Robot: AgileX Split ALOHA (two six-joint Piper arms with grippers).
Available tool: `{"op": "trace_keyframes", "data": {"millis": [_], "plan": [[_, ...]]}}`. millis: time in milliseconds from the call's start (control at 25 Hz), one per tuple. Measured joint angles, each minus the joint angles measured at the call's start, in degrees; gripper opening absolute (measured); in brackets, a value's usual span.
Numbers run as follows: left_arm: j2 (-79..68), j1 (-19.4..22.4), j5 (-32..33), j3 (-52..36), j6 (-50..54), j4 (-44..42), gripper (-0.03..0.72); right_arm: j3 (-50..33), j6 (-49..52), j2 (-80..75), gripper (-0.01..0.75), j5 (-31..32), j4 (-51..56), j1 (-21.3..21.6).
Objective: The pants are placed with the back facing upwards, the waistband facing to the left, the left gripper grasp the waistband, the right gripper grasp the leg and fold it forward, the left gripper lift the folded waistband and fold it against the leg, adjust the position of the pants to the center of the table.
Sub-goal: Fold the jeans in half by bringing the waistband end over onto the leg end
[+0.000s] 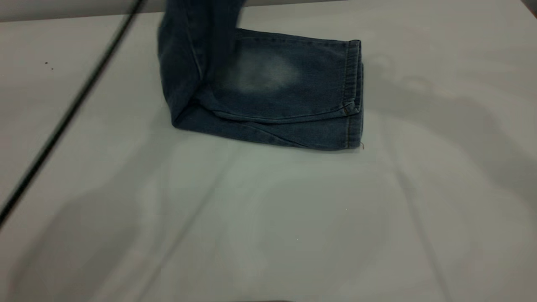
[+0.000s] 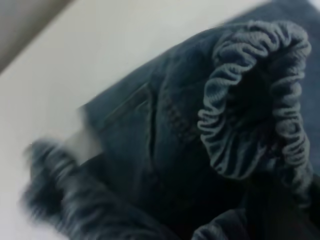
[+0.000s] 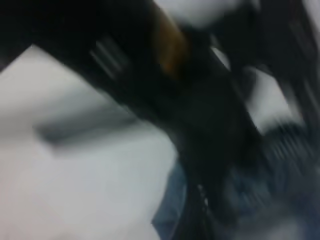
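Left wrist view alone shows the waistband; exterior view, pants rising.

The pants, blue denim with a pale faded patch, lie folded lengthwise on the table toward its far edge. The double-stitched leg hems are stacked at the right end. The left end rises off the table, out of frame. The waistband, puckered ribbed elastic, bunches in a loop.
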State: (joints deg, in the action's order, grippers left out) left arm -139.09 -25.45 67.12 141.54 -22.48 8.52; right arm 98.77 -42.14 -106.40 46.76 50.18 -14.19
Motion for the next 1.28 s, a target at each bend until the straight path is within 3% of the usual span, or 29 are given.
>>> {"op": "trace_keyframes", "data": {"millis": [240, 440, 600, 720, 1000, 1080, 1280], "plan": [[-4.52, -7.48, -0.07, 0.0, -3.81, -0.35, 0.068, 0.0, 0.63, 2.03, 0.496, 4.36, 0.05, 0.0], [-8.58, -10.36, -1.02, 0.0, -4.09, -3.68, 0.068, -0.11, 0.51, 2.03, 0.494, 10.33, -3.65, 0.97], [-11.56, -13.42, -1.89, 0.0, -4.09, -6.23, 0.09, -0.11, 0.67, 2.03, 0.494, 8.59, -0.84, 0.47], [-11.65, -14.03, -2.05, 0.0, -4.09, -6.23, 0.164, -0.11, 0.67, 2.03, 0.494, 8.33, -0.84, 0.48], [-7.93, -14.03, 0.0, 0.04, -2.33, -10.53, 0.458, 0.07, 1.03, 2.82, 0.494, 7.51, 2.17, 0.48], [-6.81, -14.03, 0.0, 0.33, -0.89, -14.59, 0.498, 0.42, 1.03, 3.22, 0.494, 7.19, 3.24, 0.48], [-6.13, -13.75, 0.0, 0.67, 7.7, -19.36, 0.511, 0.49, 1.24, 3.28, 0.495, 6.22, 3.26, 0.48]]}}
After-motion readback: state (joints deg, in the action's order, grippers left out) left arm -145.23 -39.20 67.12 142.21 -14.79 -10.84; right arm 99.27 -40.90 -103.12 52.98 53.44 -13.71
